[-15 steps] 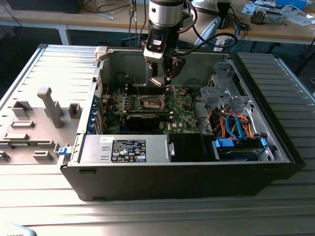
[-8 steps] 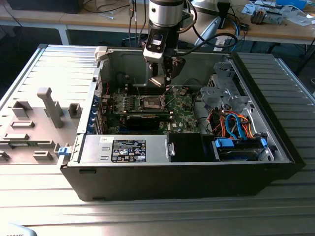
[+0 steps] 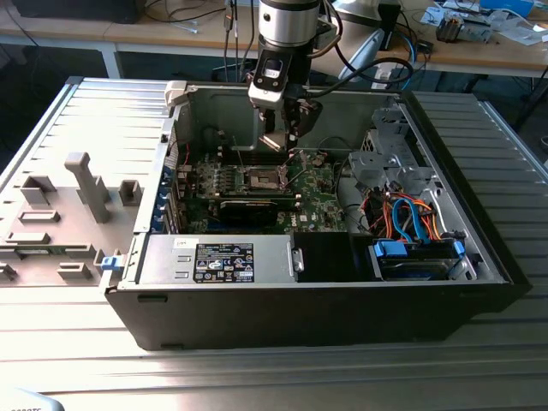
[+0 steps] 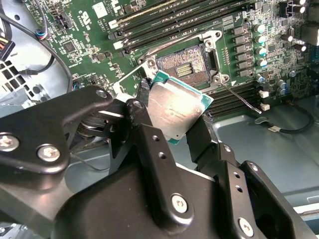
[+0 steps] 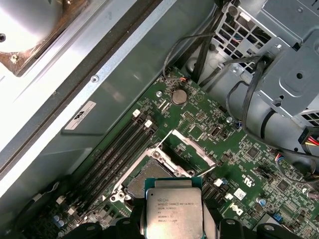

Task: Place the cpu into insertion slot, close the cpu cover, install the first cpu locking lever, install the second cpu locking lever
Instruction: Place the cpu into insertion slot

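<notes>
The arm [image 3: 287,21] points down into the case [image 3: 342,300], its gripper [image 3: 287,144] clamped on the cpu [image 5: 173,211] near the open insertion slot [image 4: 187,62].

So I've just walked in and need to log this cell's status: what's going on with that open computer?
The robot arm's pincer is gripping the cpu by two opposite edges and holding it over the empty socket on the motherboard, inside the open computer case. The cpu cover stands raised, leaving the socket's contacts exposed. The chip is not yet seated and the cover is not closed.
</notes>
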Controlling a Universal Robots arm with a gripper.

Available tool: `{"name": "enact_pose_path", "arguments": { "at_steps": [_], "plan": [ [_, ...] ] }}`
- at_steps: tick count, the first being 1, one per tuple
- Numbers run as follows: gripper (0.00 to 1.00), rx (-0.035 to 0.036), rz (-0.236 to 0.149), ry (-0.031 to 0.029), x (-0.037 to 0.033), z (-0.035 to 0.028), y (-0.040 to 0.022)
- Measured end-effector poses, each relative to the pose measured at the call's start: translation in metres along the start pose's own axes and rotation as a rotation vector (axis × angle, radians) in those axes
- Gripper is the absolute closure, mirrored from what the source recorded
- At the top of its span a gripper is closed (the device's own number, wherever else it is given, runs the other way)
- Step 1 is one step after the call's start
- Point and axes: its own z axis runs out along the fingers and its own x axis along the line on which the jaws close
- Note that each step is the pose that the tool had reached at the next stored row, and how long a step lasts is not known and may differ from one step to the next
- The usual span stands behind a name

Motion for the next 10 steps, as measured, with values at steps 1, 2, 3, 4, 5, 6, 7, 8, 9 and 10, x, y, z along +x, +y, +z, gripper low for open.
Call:
{"name": "enact_pose_path", "arguments": {
  "at_steps": [1,2,3,4,5,6,7,8,9,10],
  "plan": [
    [0.45,0.0002,0.002,-0.0003,0.0,0.0,0.0],
    [0.45,0.0003,0.004,-0.0005,0.0,0.0,0.0],
    [0.45,0.0004,0.006,-0.0007,0.0,0.0,0.0],
    [0.45,0.0006,0.007,-0.0009,0.0,0.0,0.0],
    [0.45,0.0007,0.008,-0.0011,0.0,0.0,0.0],
    [0.45,0.0009,0.01,-0.0014,0.0,0.0,0.0],
    [0.45,0.001,0.011,-0.0016,0.0,0.0,0.0],
    [0.45,0.0013,0.013,-0.002,0.0,0.0,0.0],
    [0.45,0.0015,0.016,-0.0024,0.0,0.0,0.0],
    [0.45,0.0016,0.019,-0.0026,0.0,0.0,0.0]
  ]
}}
